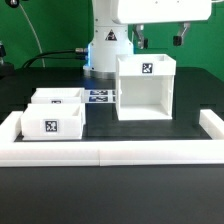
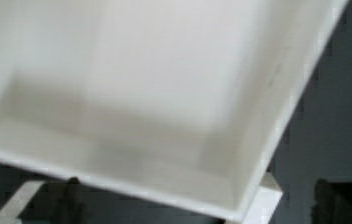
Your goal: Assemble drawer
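The end effector [image 1: 160,42] hangs with its two fingers spread wide and nothing between them, and right underneath it, not touching, stands the cabinet shell [image 1: 147,90] of the drawer. It is a tall, plain white box sitting upright on the dark worktop [image 1: 130,130], its open side turned up toward the fingers and a black-and-white square tag on its upper front edge. In the wrist view the shell [image 2: 137,90] fills nearly the whole picture as smooth white walls, with the dark fingertips [image 2: 57,200] just over its rim. Well off to one side of the end effector and lower down, the two small open-top trays lie close together: the nearer tray [image 1: 52,122] shows a tag on its front, the farther tray [image 1: 58,97] sits just behind it. The marker board [image 1: 100,97] lies flat between trays and shell.
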Robot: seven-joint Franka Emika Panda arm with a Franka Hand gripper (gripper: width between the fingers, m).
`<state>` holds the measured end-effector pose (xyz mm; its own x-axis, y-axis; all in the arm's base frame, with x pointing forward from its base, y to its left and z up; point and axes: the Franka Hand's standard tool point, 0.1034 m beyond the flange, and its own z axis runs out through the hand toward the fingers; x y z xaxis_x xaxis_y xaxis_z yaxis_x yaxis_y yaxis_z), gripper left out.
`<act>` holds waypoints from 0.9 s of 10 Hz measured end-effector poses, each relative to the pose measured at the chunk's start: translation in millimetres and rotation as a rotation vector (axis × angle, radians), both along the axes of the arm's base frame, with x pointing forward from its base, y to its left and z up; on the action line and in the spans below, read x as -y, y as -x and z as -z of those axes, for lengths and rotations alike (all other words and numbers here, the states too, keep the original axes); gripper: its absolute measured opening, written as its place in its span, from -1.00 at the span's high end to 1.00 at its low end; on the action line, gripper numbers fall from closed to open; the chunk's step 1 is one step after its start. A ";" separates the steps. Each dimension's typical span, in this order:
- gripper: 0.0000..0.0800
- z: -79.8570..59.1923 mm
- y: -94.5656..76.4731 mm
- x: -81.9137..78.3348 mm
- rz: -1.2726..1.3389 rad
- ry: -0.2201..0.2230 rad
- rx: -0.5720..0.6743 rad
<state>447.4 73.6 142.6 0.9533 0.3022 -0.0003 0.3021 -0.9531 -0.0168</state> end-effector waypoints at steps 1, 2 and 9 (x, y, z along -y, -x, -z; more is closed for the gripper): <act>-0.62 0.2 0.1 0.0 0.001 0.000 0.000; -0.62 0.2 0.1 0.0 0.001 0.000 0.000; -0.62 31.8 25.1 -12.9 0.197 -0.043 -0.030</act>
